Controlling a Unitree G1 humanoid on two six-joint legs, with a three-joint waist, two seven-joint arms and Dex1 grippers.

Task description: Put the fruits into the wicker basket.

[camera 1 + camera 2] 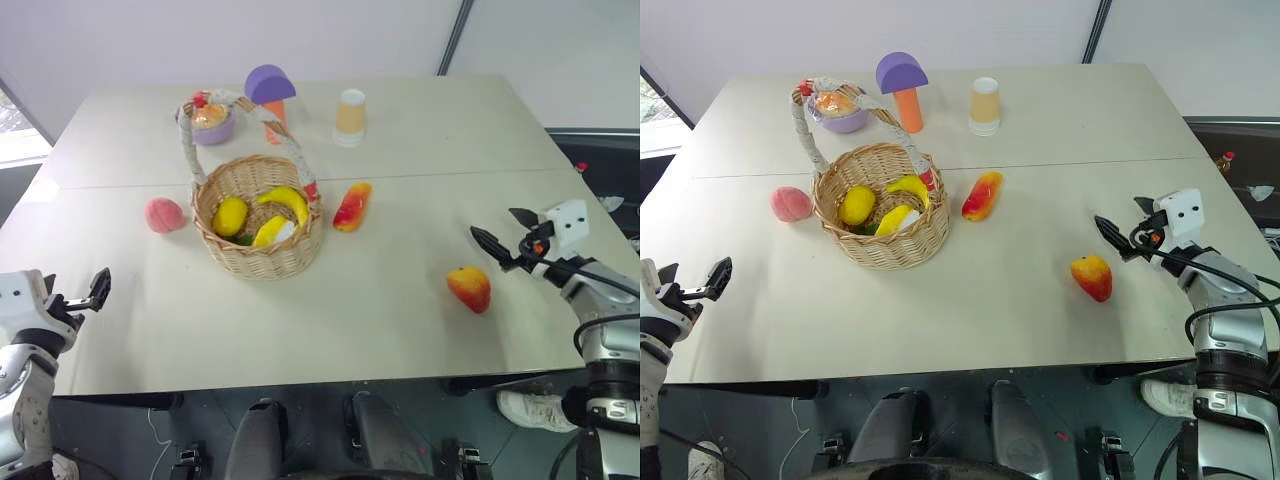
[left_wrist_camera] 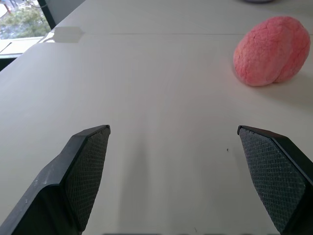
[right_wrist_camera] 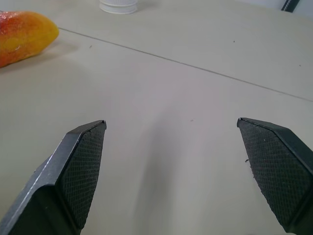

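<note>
1. Wicker basket (image 1: 258, 245): left of centre in the head views, standing on the pale worktop (image 1: 400, 300), arched handle rising toward the upper left.
2. Inside the basket: a lemon (image 1: 230, 216), a banana (image 1: 287, 200) and a second yellow piece (image 1: 270, 232), lying close together.
3. Pink peach (image 1: 164, 215): on the worktop just left of the basket, not touching it; also at the upper right of the left wrist view (image 2: 271, 50).
4. Elongated red-yellow fruit (image 1: 352, 206): on the worktop just right of the basket, tilted; also at the upper left of the right wrist view (image 3: 24, 35).
5. Red-orange mango (image 1: 469, 288): lower right of centre, well apart from the basket.
6. Left claw (image 1: 92, 292): lower left edge of the frame, over the near worktop edge, fingers spread wide, empty; in its wrist view both pads (image 2: 88, 171) stand well apart with bare worktop between.
7. Right claw (image 1: 507, 238): right side of the frame, near the mango but clear of it, fingers spread wide, empty.
8. Upper part of the frame: purple bowl (image 1: 213, 125), purple-capped mushroom toy (image 1: 270, 92) and a cup (image 1: 350, 117), all behind the basket.
</note>
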